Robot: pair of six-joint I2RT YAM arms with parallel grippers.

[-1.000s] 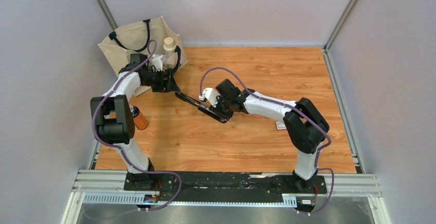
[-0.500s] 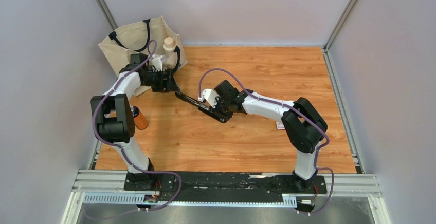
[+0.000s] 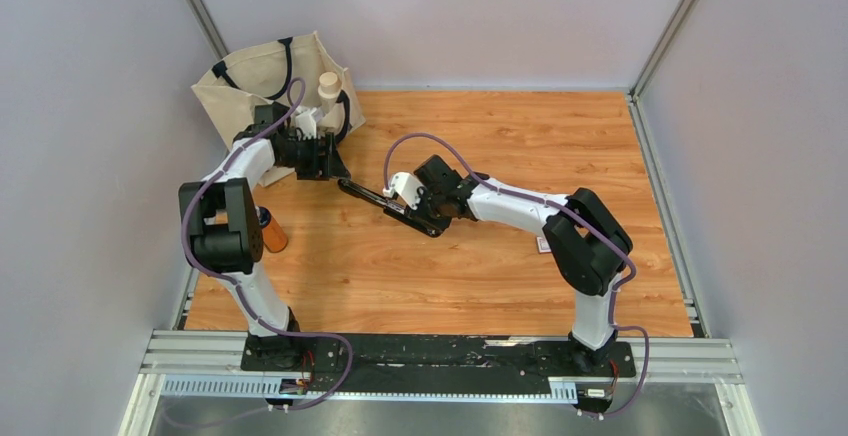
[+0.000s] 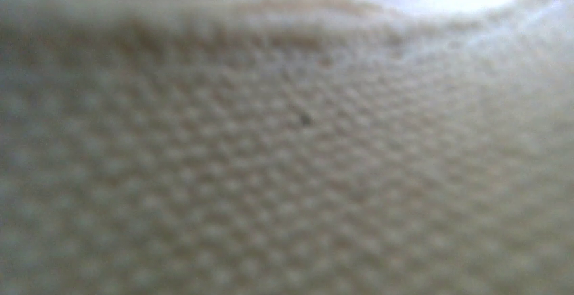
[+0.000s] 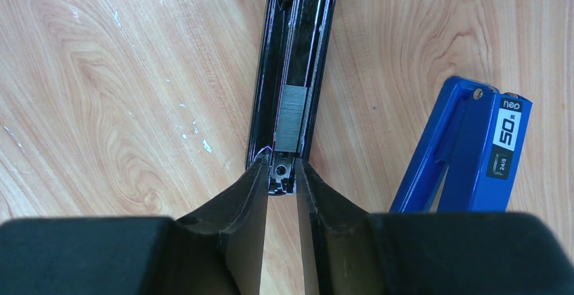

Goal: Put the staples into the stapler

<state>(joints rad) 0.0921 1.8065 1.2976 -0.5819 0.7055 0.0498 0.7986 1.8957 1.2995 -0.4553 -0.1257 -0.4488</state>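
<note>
Top external: shows a black stapler (image 3: 360,193) splayed open and flat on the wooden table (image 3: 520,136), left of centre, running diagonally. Places the right gripper (image 3: 408,208) low over its nearer end and the left gripper (image 3: 330,163) at the foot of a cream tote bag (image 3: 255,81), just beyond the stapler's far tip; cannot tell from here whether those two touch. Catches a small white staples box (image 3: 544,245) peeking from behind the right arm's elbow, well apart from the stapler. Left wrist: gives only blurred cream weave across the whole frame, so cannot tell how the left jaws stand. Right wrist: looks straight along the stapler's open magazine, glossy black rails with a short grey staple strip (image 5: 292,118) seated in the channel, finely ribbed, dull metal, its near end just ahead of the fingertips. Finds the right jaws nearly together, pinching the magazine's near end between them. Also takes in a blue tool (image 5: 467,146), labelled 50, on the table to the stapler's right, not touching it.
</note>
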